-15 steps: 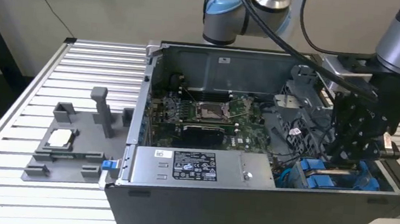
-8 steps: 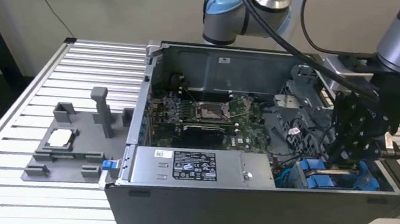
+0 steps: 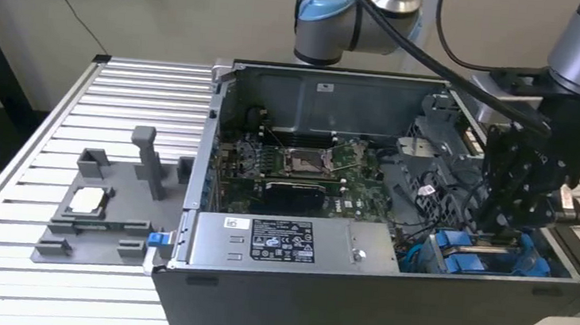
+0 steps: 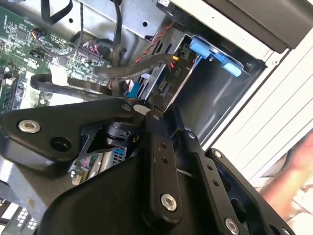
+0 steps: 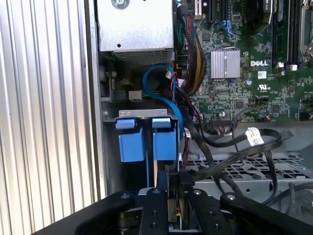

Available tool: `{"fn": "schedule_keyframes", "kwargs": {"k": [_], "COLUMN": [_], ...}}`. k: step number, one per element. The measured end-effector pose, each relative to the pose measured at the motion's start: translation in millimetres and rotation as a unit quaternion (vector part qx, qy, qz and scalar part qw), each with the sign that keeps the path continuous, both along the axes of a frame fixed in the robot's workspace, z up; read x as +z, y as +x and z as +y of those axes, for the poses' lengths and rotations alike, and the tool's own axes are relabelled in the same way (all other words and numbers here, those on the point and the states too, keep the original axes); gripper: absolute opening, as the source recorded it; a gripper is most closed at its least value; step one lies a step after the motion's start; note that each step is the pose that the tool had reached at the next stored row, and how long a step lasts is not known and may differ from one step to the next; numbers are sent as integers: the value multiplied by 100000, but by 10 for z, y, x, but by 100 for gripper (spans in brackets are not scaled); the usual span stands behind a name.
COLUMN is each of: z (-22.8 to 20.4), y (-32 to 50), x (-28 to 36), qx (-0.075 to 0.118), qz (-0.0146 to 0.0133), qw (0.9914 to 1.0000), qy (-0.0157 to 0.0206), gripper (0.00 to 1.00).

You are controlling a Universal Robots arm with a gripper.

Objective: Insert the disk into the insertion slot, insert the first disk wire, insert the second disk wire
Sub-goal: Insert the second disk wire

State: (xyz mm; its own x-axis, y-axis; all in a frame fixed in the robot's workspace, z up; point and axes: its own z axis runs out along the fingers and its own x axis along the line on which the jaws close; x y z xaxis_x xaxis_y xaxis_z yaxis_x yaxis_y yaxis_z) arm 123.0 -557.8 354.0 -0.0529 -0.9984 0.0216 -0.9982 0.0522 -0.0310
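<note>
Two fingers (image 5: pixel 159 210) of the gripper (image 4: pixel 149 111) are seen slightly open near the end of a flat black cable (image 4: pixel 68 87). Just ahead of the fingertips, the disk (image 5: pixel 164 144) is seated by its blue carrier in the insertion slot (image 4: pixel 210 98).

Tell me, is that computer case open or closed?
Open. The case has no cover on top: the exterior view shows the motherboard and power supply inside.
</note>
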Motion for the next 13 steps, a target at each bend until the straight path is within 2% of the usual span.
{"fn": "schedule_keyframes", "kwargs": {"k": [3,7,10,13], "z": [1,5,10,13], "y": [-25,-93,-165,-227], "x": [17,61,70,102], "qx": [3,5,0,0], "qz": [-483,-1313,-2128,-2669], "qw": [99999,99991,99977,99964], "qy": [11,38,85,120], "gripper": [24,24,24,24]}}
